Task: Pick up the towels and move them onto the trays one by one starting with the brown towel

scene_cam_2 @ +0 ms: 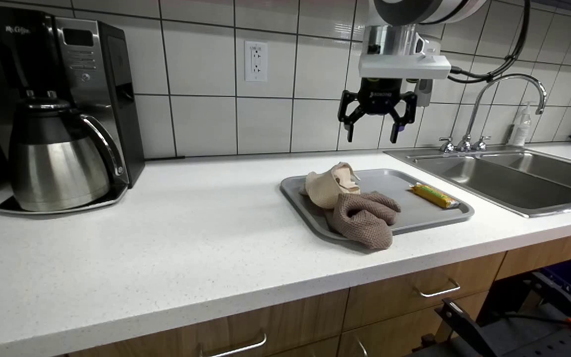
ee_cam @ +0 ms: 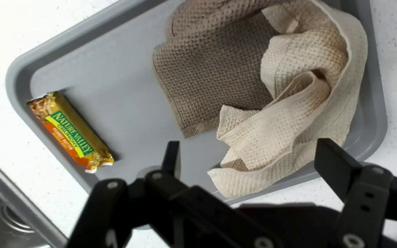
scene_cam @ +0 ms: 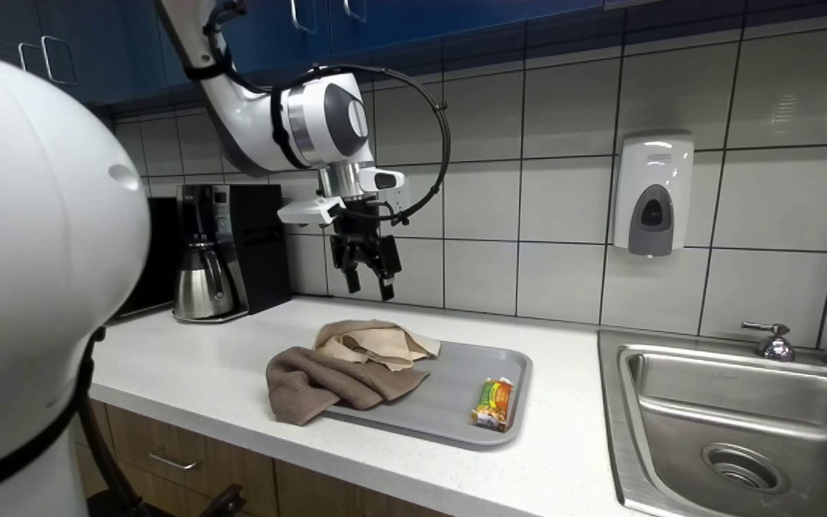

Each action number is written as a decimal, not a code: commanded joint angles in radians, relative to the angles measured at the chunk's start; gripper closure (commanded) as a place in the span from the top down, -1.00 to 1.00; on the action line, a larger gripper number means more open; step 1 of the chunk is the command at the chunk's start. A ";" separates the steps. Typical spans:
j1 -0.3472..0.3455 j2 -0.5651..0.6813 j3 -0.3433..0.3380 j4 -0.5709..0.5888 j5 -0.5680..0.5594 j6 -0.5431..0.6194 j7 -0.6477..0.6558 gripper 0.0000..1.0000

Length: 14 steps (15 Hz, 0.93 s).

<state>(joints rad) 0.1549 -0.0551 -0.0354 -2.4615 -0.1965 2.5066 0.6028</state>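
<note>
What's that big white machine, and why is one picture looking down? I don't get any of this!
That's a white, jointed robot arm with a black two-fingered gripper, a bit like a hand. Two pictures come from cameras standing outside it. The third comes from a camera on its wrist, looking down past its black fingers. On the speckled white countertop is a grey rectangular tray with a crumpled brown woven towel sticking out past its edge, a crumpled beige woven towel, and a snack bar in a shiny yellow, green and orange wrapper. The gripper is open, holding nothing.
</note>
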 commanded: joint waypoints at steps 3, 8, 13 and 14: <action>-0.053 -0.165 0.049 -0.106 0.061 -0.048 -0.139 1.00; -0.071 -0.258 0.063 -0.148 0.110 -0.084 -0.208 1.00; -0.077 -0.310 0.077 -0.171 0.132 -0.114 -0.236 1.00; -0.078 -0.316 0.080 -0.174 0.132 -0.120 -0.237 1.00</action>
<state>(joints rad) 0.1142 -0.3121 0.0076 -2.6059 -0.0920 2.4231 0.4096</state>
